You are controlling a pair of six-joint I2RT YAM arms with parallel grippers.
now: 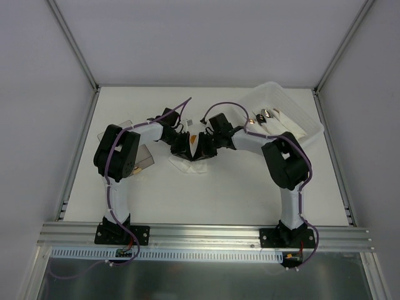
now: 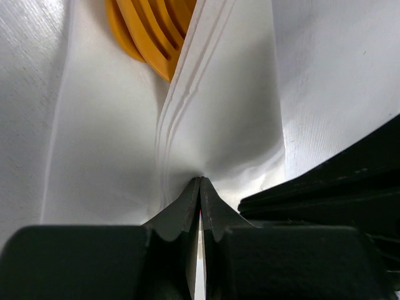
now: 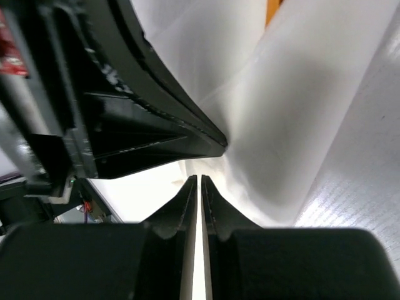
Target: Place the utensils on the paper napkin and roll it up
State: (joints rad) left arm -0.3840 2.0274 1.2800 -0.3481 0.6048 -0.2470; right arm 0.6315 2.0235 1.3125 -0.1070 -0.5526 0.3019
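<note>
The white paper napkin (image 1: 190, 165) lies at the table's middle, with its upper part lifted and folded between both grippers. Orange utensils (image 2: 150, 31) lie inside the fold; a bit of orange shows in the top view (image 1: 194, 139) and in the right wrist view (image 3: 273, 6). My left gripper (image 2: 200, 179) is shut on a pinched ridge of the napkin (image 2: 219, 125). My right gripper (image 3: 199, 177) is shut on the napkin's edge (image 3: 281, 125), right beside the left gripper. In the top view the left gripper (image 1: 184, 145) and right gripper (image 1: 207, 147) nearly touch over the napkin.
A translucent white plastic tray (image 1: 310, 122) with small dark-and-metal bits (image 1: 262, 115) stands at the back right. A smoky clear box (image 1: 145, 156) sits under the left arm. The left gripper's black body (image 3: 125, 112) crowds the right wrist view.
</note>
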